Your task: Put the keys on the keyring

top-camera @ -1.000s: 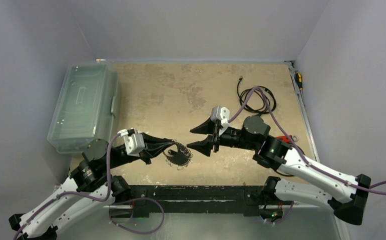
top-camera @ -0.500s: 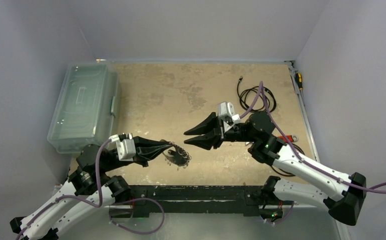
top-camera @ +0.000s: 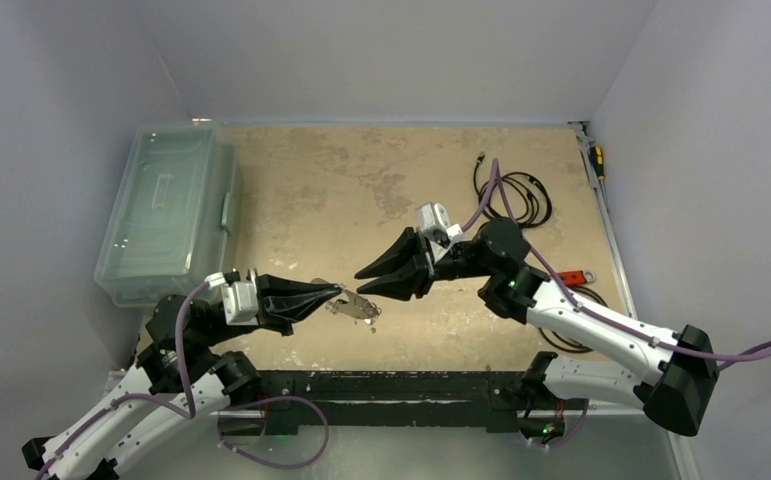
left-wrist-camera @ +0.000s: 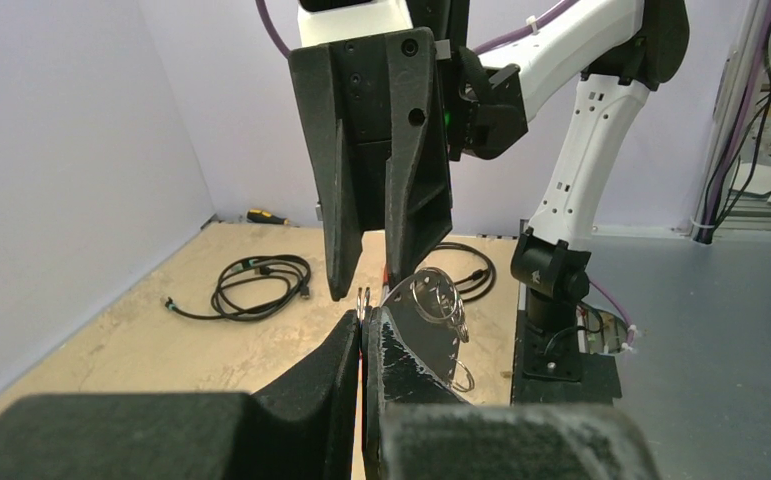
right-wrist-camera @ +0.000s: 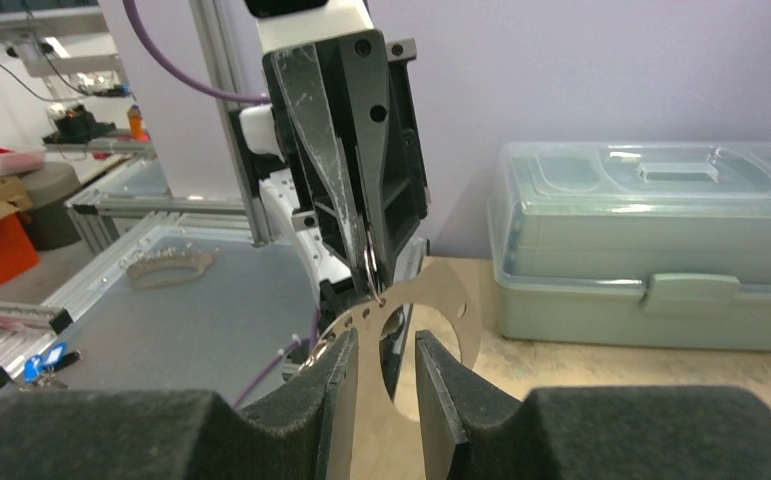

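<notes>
Now the keyring (top-camera: 356, 306), a thin, flat, silvery metal crescent with small holes and wire rings along its edge, sits above the sandy table (top-camera: 361, 190) near its near edge. Its long axis runs left to right. The left gripper (top-camera: 329, 293) has its black fingers clamped together on the keyring's edge near its middle. The right gripper (top-camera: 366, 282) faces it with its wedge-shaped fingers apart, and the plate is outside the gap between them. I cannot tell whether those fingers touch the plate.
</notes>
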You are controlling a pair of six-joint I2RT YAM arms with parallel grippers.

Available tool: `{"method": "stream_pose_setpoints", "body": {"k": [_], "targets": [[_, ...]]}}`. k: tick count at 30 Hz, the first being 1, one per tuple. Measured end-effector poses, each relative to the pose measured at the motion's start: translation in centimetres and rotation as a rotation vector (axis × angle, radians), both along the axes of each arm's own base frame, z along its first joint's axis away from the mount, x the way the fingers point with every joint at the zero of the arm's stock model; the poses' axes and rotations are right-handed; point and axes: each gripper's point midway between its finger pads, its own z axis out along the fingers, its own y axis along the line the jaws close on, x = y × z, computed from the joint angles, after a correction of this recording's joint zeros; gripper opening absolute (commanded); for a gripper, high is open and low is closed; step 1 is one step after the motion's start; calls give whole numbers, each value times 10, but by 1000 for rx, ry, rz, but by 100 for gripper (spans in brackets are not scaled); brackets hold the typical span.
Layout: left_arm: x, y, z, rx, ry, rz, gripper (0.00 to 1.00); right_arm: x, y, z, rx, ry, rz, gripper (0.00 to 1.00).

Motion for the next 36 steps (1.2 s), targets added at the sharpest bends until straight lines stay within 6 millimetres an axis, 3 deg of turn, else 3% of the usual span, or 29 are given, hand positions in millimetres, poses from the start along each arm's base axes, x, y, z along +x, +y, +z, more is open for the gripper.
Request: {"method": "stream_pose_setpoints", "body": {"k": [11, 21, 36], "targets": [[0, 1, 4, -19, 13, -2, 0, -4, 6, 9, 51, 10, 48, 30], [-1, 2, 8, -36, 12, 0, 0, -7, 19, 1, 46, 41, 80, 28], [2, 6, 11, -53, 11, 28, 0, -14, 21, 6, 68, 32, 100, 28]]}}
